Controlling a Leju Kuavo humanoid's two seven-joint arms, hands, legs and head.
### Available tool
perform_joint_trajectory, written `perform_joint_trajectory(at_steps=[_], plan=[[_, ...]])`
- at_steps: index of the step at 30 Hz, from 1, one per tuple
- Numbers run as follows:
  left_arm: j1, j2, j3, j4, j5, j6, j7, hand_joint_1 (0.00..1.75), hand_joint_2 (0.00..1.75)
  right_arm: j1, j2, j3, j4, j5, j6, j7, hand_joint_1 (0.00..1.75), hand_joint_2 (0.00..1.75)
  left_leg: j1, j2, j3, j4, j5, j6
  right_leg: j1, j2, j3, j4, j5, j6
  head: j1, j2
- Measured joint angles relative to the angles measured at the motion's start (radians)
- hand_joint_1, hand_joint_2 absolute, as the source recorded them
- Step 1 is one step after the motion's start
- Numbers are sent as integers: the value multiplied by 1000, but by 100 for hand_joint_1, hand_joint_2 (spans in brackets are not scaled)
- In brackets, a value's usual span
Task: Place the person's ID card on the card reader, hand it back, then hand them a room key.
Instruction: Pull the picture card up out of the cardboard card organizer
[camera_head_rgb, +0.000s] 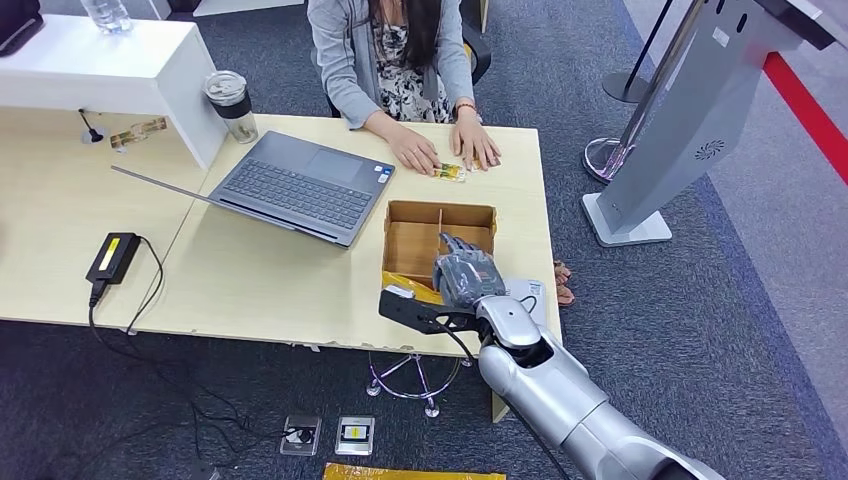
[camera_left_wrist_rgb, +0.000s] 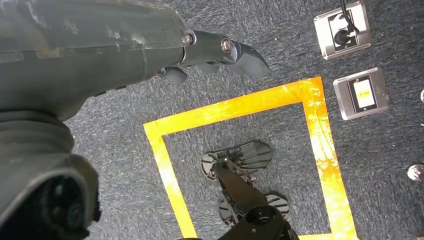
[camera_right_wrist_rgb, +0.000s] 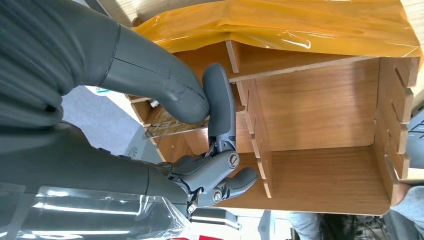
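A wooden box (camera_head_rgb: 440, 228) with dividers stands on the table's near right part. My right hand (camera_head_rgb: 467, 274) reaches into its near compartment. In the right wrist view the thumb (camera_right_wrist_rgb: 165, 90) and a finger (camera_right_wrist_rgb: 220, 107) pinch a clear patterned key card (camera_right_wrist_rgb: 167, 126) inside the wooden box (camera_right_wrist_rgb: 320, 115). Across the table a person rests both hands beside a small card (camera_head_rgb: 450, 172) that lies flat on the table. My left hand (camera_left_wrist_rgb: 220, 52) hangs over the carpet, fingers apart, holding nothing.
An open laptop (camera_head_rgb: 300, 185) sits left of the box, with a lidded cup (camera_head_rgb: 232, 105) behind it. A power adapter (camera_head_rgb: 113, 257) and its cable lie at the left. A white flat device (camera_head_rgb: 527, 293) is by my right hand. A grey kiosk stand (camera_head_rgb: 680, 120) rises right of the table.
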Motion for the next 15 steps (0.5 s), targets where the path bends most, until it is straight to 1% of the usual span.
perform_joint_trajectory(at_steps=[1, 2, 3, 5, 7, 11, 15], plan=[[0, 0, 0, 0, 0, 0, -1, 0, 0, 0, 0, 0, 0, -1, 0, 1, 48, 175, 0, 0, 0, 0, 0, 0, 0, 0, 0, 0, 0, 0, 0, 0], [0, 1, 0, 0, 0, 0, -2, 0, 0, 0, 0, 0, 0, -3, -1, 1, 4, 131, 0, 0, 0, 0, 0, 0, 0, 0, 0, 0, 0, 0, 0, 0], [0, 1, 0, 0, 0, 0, -2, 0, 0, 0, 0, 0, 0, -4, -4, 0, 0, 87, 0, 0, 0, 0, 0, 0, 0, 0, 0, 0, 0, 0, 0, 0], [0, 2, 0, 0, -1, 0, -4, 0, 0, 0, 0, 0, 0, -7, -11, -2, 0, 0, 0, 0, 0, 0, 0, 0, 0, 0, 0, 0, 0, 0, 0, 0], [0, 3, 0, 0, -1, -1, -5, 0, 0, 0, 0, 0, 0, -13, -14, -6, 0, 0, 0, 0, 0, 0, 0, 0, 0, 0, 0, 0, 0, 0, 0, 0], [0, 4, -1, 0, -3, -1, -7, 0, 0, 0, 0, -1, 0, -21, -25, -7, 0, 175, 0, 0, 0, 0, 0, 0, 0, 0, 0, 0, 0, 0, 0, 0], [0, 5, -2, 0, -3, 0, -8, 0, 0, -7, -1, -3, 0, -29, -37, -7, 0, 175, 0, 0, 0, 0, 0, 0, 0, 0, 0, 0, 0, 0, 0, 0]])
